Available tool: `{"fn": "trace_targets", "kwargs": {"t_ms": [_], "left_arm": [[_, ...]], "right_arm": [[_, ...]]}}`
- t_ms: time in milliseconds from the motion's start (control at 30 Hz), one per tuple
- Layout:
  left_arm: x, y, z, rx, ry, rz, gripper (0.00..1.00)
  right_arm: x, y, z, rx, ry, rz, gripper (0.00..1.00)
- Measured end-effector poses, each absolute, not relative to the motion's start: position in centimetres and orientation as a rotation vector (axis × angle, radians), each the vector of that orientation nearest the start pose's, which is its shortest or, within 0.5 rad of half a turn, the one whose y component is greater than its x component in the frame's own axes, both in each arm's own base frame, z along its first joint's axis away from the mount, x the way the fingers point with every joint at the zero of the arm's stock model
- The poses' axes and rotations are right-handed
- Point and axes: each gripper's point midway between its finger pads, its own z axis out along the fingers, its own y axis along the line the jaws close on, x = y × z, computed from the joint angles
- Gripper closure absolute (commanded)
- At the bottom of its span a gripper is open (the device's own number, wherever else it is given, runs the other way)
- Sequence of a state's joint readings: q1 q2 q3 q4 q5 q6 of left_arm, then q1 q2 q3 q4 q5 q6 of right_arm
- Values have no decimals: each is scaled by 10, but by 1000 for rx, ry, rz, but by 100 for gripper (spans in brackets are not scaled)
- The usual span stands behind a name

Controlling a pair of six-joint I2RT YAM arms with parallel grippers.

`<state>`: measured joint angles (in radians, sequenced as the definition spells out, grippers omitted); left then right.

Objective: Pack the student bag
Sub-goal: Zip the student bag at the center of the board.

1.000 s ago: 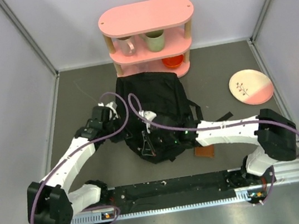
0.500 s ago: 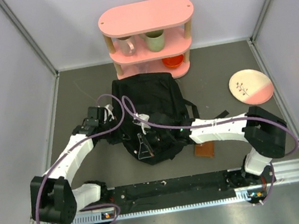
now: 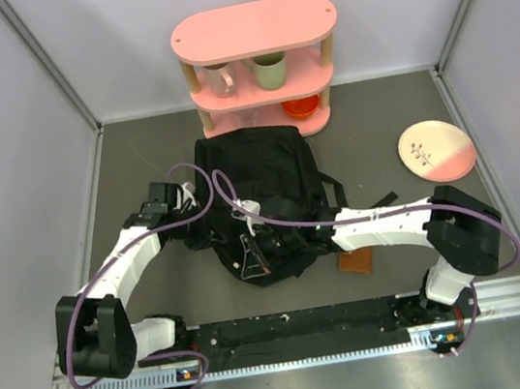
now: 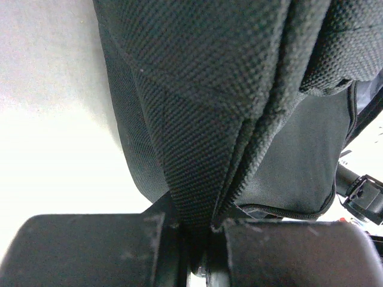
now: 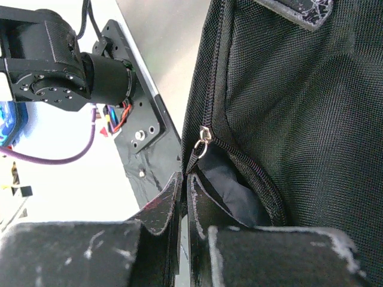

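Note:
The student bag [image 3: 261,170], a big black backpack, lies mid-table with its top toward the shelf. My left gripper [image 3: 194,226] is at the bag's left edge. In the left wrist view it [image 4: 200,230] is shut on a fold of the bag's woven fabric [image 4: 197,119]. My right gripper [image 3: 254,252] is over the bag's near end. In the right wrist view it [image 5: 187,185] is shut on the zipper pull [image 5: 196,156], which hangs from a metal slider [image 5: 204,134]. Beside the slider the pocket gapes a little and shows dark lining [image 5: 230,185].
A brown wallet [image 3: 355,262] lies under the right forearm, by the bag's near right corner. A pink and white plate [image 3: 436,149] sits at the right. The pink shelf [image 3: 253,29] at the back holds two mugs [image 3: 219,78] and an orange bowl [image 3: 302,106].
Both grippers and the bag have shifted a little to the left since a second ago. The right arm reaches further left. Both grips are unchanged.

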<state>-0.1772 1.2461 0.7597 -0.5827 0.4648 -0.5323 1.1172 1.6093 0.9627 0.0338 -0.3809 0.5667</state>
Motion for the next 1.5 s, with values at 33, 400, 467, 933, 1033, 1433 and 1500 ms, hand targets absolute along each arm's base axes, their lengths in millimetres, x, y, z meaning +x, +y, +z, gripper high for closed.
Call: {"fn": "trace_targets", "kwargs": {"t_ms": [33,400,467,933,1033,1433,1500], "left_arm": [[234,-141,91,-317,2697,-846,100],[236,-143,97,-342,2678,-909,100],[238,-142,99,-341,2662,-907,100],[245,-138,116,-369,2585,-1005,70],[258,-135,121,-360,2529,-1008,33],[237,-114,134,-379,2268,-905,14],[222,-119,127,-397,2273,-915,14]], "right_arm": [[110,423,118,-911,2307,1271,100],[110,415,115,-891,2326,1156,100],[111,415,115,-891,2331,1141,100],[115,408,122,-913,2290,1095,100],[107,402,115,-941,2330,1080,100],[94,404,85,-949,2518,1018,100],[95,408,90,-949,2503,1040,100]]}}
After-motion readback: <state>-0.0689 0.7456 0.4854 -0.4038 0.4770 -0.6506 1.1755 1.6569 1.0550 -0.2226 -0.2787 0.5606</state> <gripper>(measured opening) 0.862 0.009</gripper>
